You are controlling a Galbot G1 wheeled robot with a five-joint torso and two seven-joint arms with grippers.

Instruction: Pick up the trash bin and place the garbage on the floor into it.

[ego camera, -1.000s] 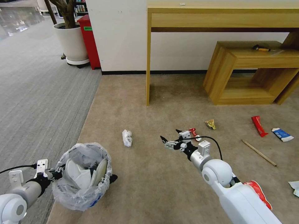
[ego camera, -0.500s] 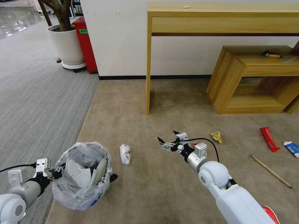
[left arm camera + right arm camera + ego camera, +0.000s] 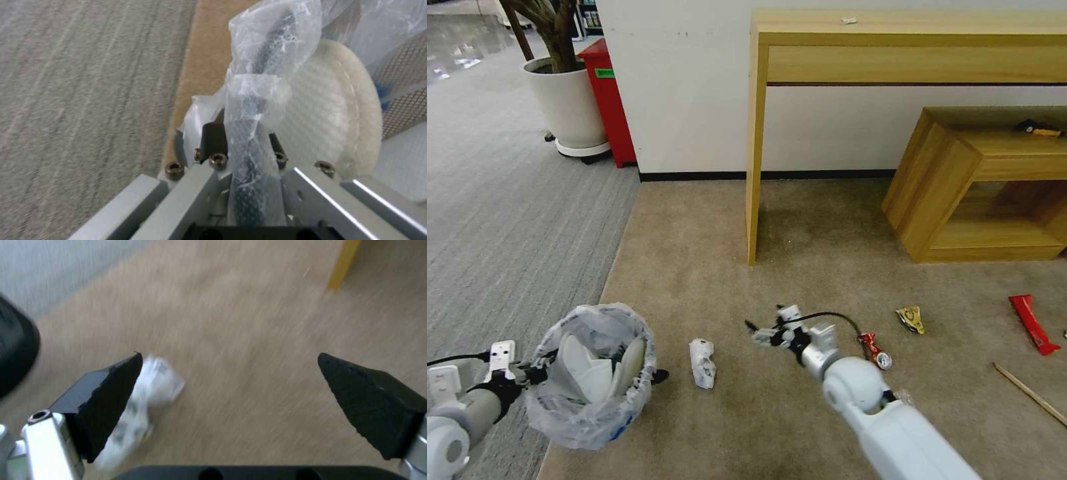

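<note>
My left gripper (image 3: pixel 534 371) is shut on the rim of the trash bin (image 3: pixel 590 400) and holds it just off the floor (image 3: pixel 694 253) at the lower left. In the left wrist view the bag-wrapped rim (image 3: pixel 253 110) sits between the fingers of the left gripper (image 3: pixel 242 148). Two white slippers (image 3: pixel 594 370) lie inside the bin. My right gripper (image 3: pixel 762 335) is open and low over the carpet, a little right of the crumpled white paper (image 3: pixel 702 363). In the right wrist view the paper (image 3: pixel 153 386) lies beside one tip of the right gripper (image 3: pixel 229 356).
More garbage lies to the right: a crushed red can (image 3: pixel 875 350), a yellow wrapper (image 3: pixel 912 319), a red wrapper (image 3: pixel 1030 323) and a wooden stick (image 3: pixel 1030 393). A wooden desk leg (image 3: pixel 754 167) and low bench (image 3: pixel 980 180) stand behind. Grey striped carpet (image 3: pixel 507 220) runs along the left.
The whole head view has shifted, so the camera moved. My right gripper has swung left and lower, closer to the crumpled paper. The left gripper still holds the bin.
</note>
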